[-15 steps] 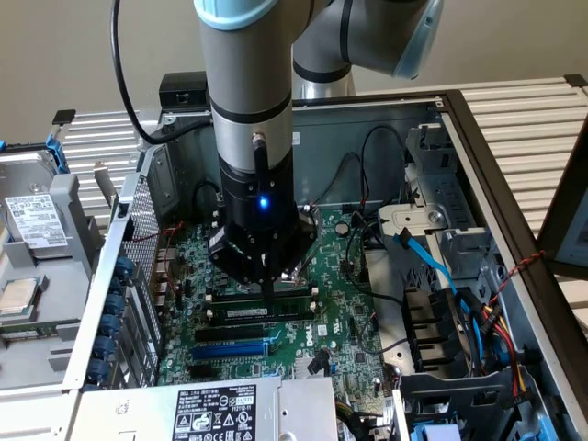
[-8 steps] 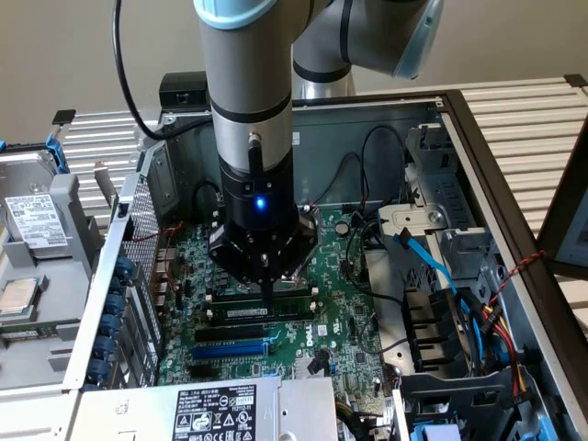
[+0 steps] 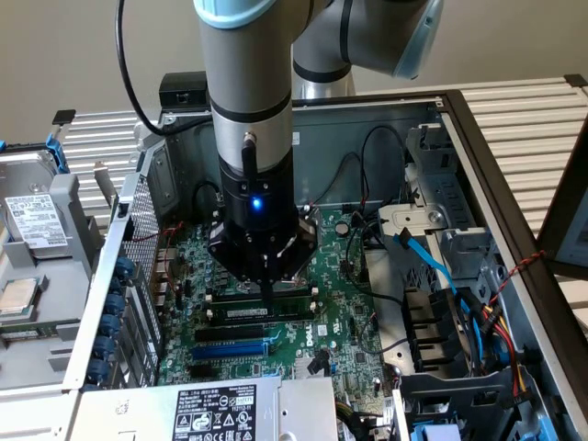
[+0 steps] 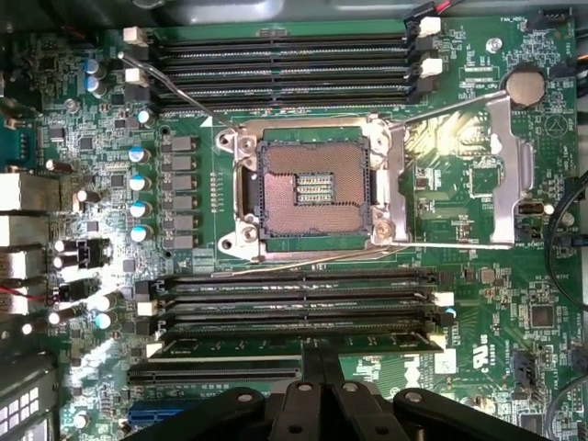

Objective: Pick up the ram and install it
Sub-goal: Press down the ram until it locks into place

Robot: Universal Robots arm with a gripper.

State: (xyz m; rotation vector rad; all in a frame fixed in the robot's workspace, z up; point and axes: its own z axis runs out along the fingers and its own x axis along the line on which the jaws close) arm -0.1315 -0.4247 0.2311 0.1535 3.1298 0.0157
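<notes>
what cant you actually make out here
- Ram's seating in its slot: exterior view, the gripper stands over its middle.
- Gripper fingertips' contact with the ram: wrist view, the fingers themselves hide it.
- Motherboard lettering: too small.

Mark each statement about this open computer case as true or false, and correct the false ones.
1. The end effector is over the motherboard. True.
2. The CPU socket has a cooler mounted on it. False: the socket is bare, its contacts exposed.
3. The ram lies in a memory slot below the end effector, among the long black slots. True.
4. The blue slot sits on the far side of the CPU socket from the ram. False: it is on the ram's side, a little beyond it.
5. The case side is closed. False: it is open.
</notes>
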